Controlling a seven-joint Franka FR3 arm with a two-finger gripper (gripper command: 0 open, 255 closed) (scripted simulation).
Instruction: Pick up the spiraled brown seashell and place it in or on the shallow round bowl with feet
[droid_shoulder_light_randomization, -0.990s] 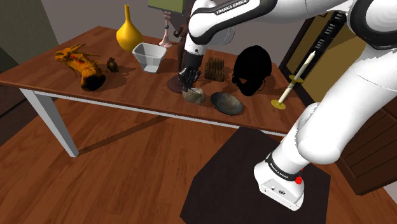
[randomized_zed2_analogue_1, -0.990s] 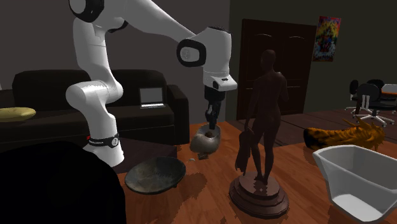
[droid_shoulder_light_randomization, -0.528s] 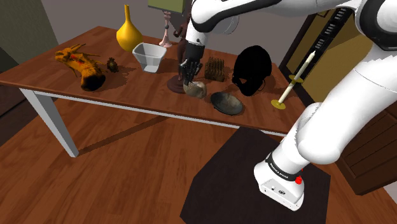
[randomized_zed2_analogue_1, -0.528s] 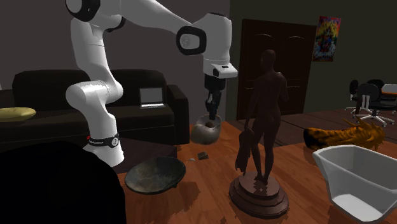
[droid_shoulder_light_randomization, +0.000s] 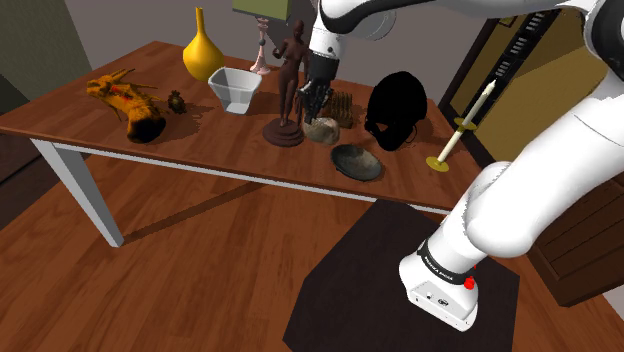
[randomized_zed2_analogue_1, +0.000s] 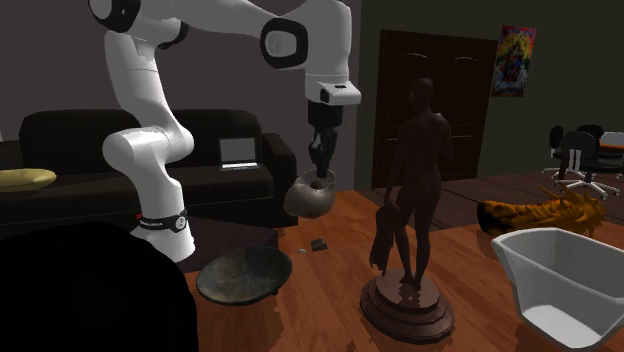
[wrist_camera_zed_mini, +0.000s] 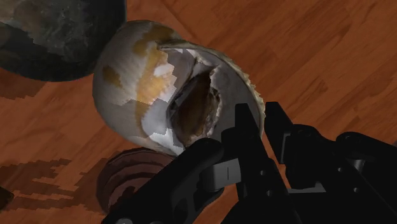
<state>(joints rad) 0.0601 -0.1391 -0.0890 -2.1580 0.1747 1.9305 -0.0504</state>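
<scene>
Surface: wooden table (droid_shoulder_light_randomization: 75, 122) is carrying every object, and a dark sofa (randomized_zed2_analogue_1: 80, 140) is standing behind it in the second exterior view.
Gripper: gripper (droid_shoulder_light_randomization: 313, 97) is pointing down over the table, just beside the brown figure statue (droid_shoulder_light_randomization: 288, 85).
Fingers: they are standing narrow and are pinching the open lip of the seashell (wrist_camera_zed_mini: 159, 95).
Seashell position: it is hanging under the fingertips, clear of the tabletop, with its mottled white-and-tan body bulging to one side of the grip.
Key relation: the shallow round bowl (droid_shoulder_light_randomization: 357, 161) is lying near the shell, down and to the shoulder view's right. In the wrist view it is sitting on the same side of the fingers as the shell's body.
Next move, judged: the shell is needing a short carry toward the bowl, away from the statue, then a lowering.
Count: the views are showing one seashell, one shallow dark bowl, one statue, one white square bowl (droid_shoulder_light_randomization: 235, 88), one yellow vase (droid_shoulder_light_randomization: 202, 50) and one gripper.
</scene>
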